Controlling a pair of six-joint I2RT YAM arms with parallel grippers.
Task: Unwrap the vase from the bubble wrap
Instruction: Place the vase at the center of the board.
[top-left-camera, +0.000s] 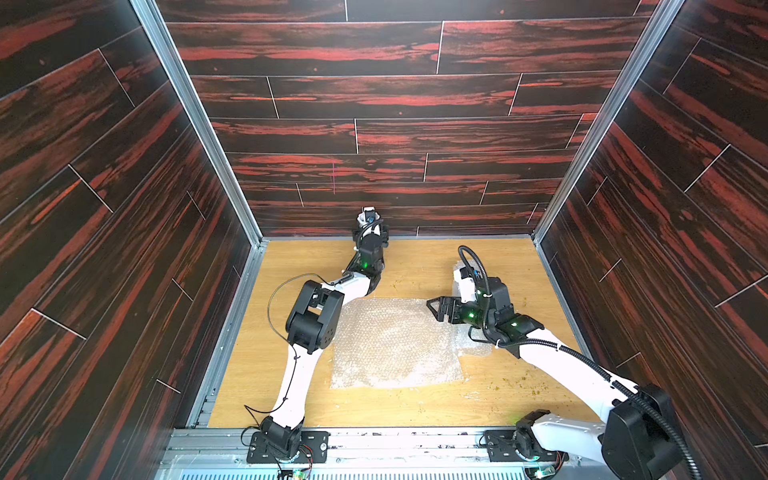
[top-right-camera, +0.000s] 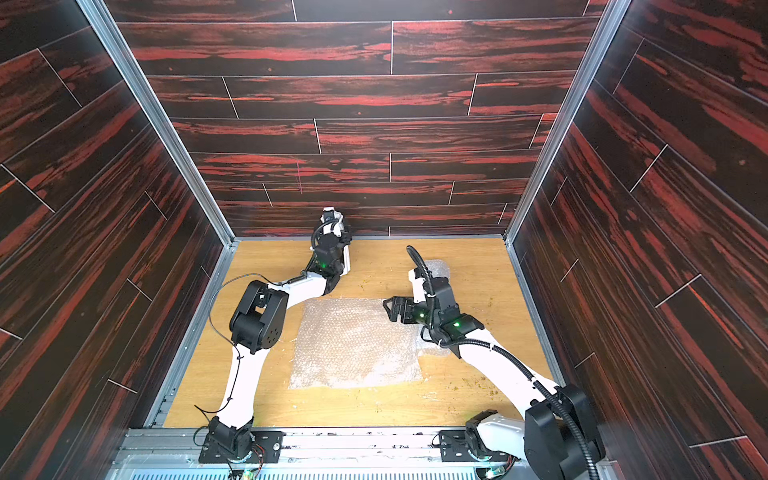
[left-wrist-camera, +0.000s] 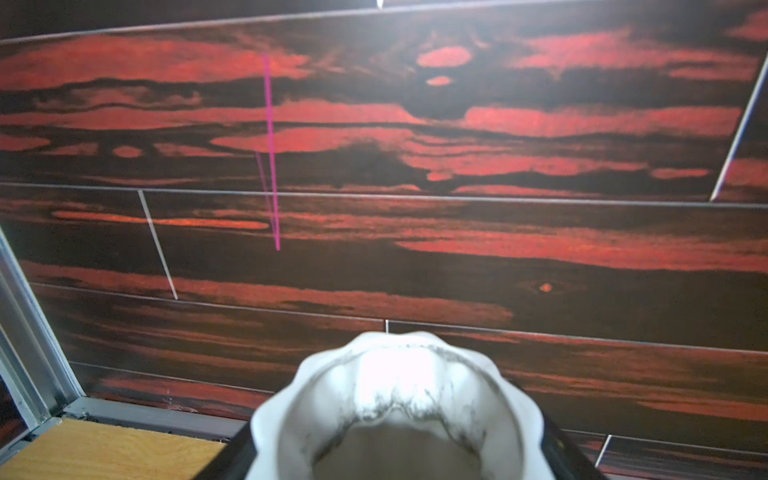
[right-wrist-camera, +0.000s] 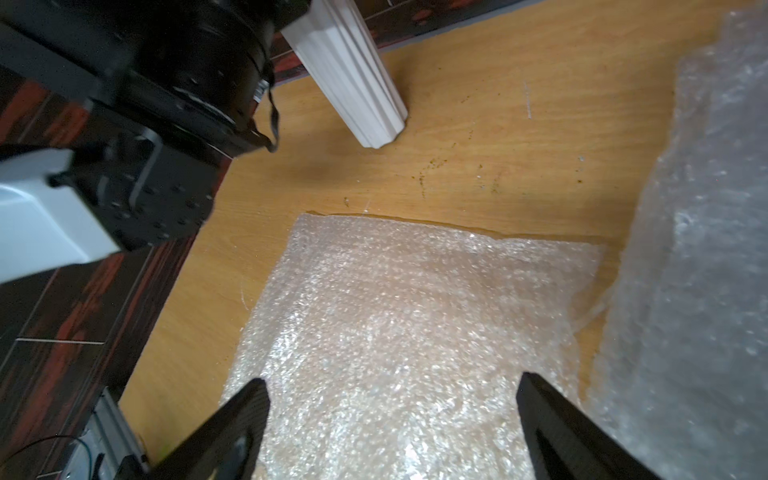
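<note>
Bench: flat bubble wrap sheet at centre, second sheet bunched beside it, under right arm. Right claw spread above flat sheet. Left claw pinches bare white vase (tilted, near back wall).

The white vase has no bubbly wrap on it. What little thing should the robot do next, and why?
Probably the left pincer should stand the vase upright on the table and let go. The vase looks bare and tilted, its base at or just above the table, while the bubble wrap lies flat, apart from it.
</note>
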